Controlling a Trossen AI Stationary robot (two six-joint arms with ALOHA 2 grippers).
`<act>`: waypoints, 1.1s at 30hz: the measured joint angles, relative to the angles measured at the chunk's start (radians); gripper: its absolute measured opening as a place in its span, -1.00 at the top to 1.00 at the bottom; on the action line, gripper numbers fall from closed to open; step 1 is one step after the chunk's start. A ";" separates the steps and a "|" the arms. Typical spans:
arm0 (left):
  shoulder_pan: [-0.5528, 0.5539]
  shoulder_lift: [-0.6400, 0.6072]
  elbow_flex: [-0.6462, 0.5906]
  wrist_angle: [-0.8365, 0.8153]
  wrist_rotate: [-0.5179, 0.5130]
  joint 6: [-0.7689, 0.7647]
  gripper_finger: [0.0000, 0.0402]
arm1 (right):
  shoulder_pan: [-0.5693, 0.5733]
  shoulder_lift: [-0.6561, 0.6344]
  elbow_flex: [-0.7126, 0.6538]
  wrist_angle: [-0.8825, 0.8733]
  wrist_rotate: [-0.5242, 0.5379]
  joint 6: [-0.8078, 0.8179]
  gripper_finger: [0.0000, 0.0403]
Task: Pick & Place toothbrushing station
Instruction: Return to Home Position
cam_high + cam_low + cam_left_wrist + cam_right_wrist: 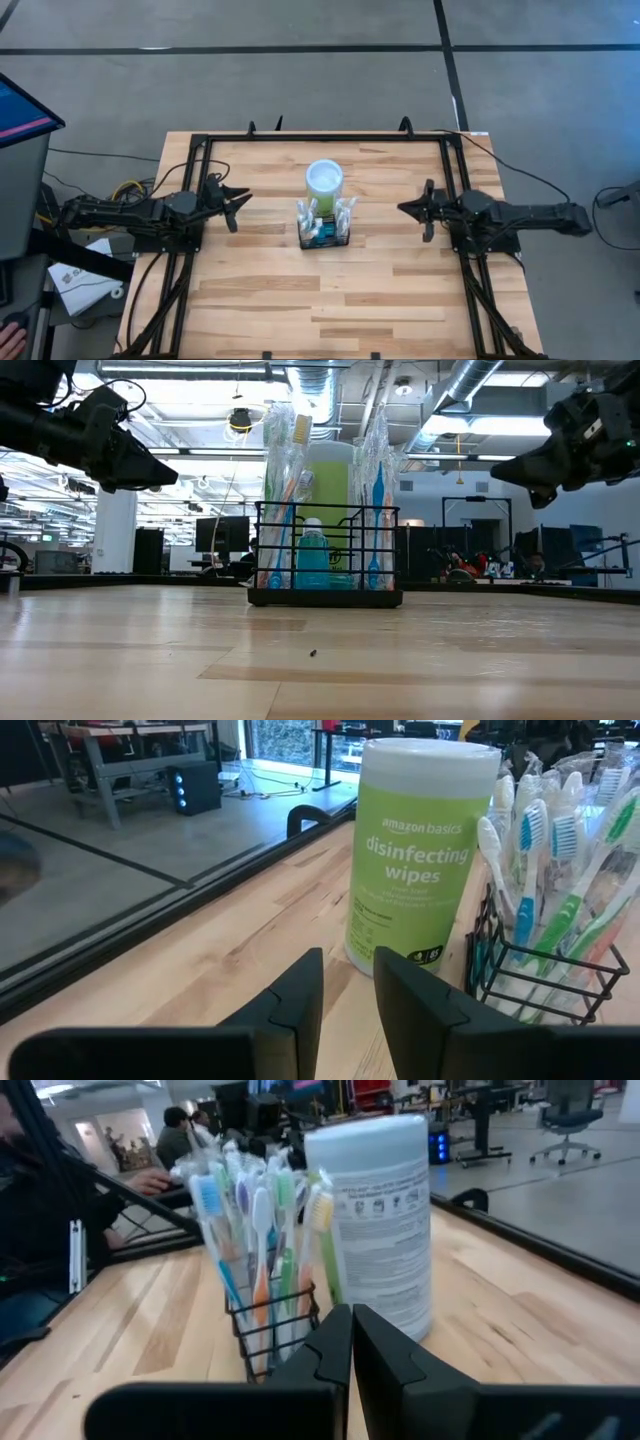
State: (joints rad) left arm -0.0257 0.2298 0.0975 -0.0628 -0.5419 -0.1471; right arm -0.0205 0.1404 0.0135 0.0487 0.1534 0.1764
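While left pincer (238,206) gapes narrowly and right pincer (412,210) is closed — a stray inward swing could topple the caddy (325,236) between them.

Left gripper (347,965) fingers slightly apart, empty. Ahead: green wipes canister (420,860) upright on table (240,935), just beside wire caddy (530,982) packed with toothbrushes (560,870).

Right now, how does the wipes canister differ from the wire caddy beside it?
The wipes canister is a solid lime-green cylinder with a white lid; the wire caddy is an open black wire box. The canister stands closed; the caddy holds wrapped toothbrushes and a blue bottle. Both stand upright, side by side.
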 joint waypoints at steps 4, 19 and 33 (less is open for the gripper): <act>0.000 0.000 0.000 0.004 0.000 0.000 0.56 | -0.014 -0.071 0.000 -0.033 -0.057 0.000 0.97; 0.000 0.000 0.000 0.013 0.000 0.000 0.56 | -0.012 -0.121 0.000 -0.039 -0.079 0.000 0.97; 0.000 0.000 0.000 0.020 0.000 0.000 0.56 | -0.012 -0.121 0.000 -0.041 -0.079 0.000 0.97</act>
State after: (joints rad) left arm -0.0257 0.2298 0.0975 -0.0425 -0.5419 -0.1471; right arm -0.0330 0.0193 0.0139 0.0082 0.0746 0.1761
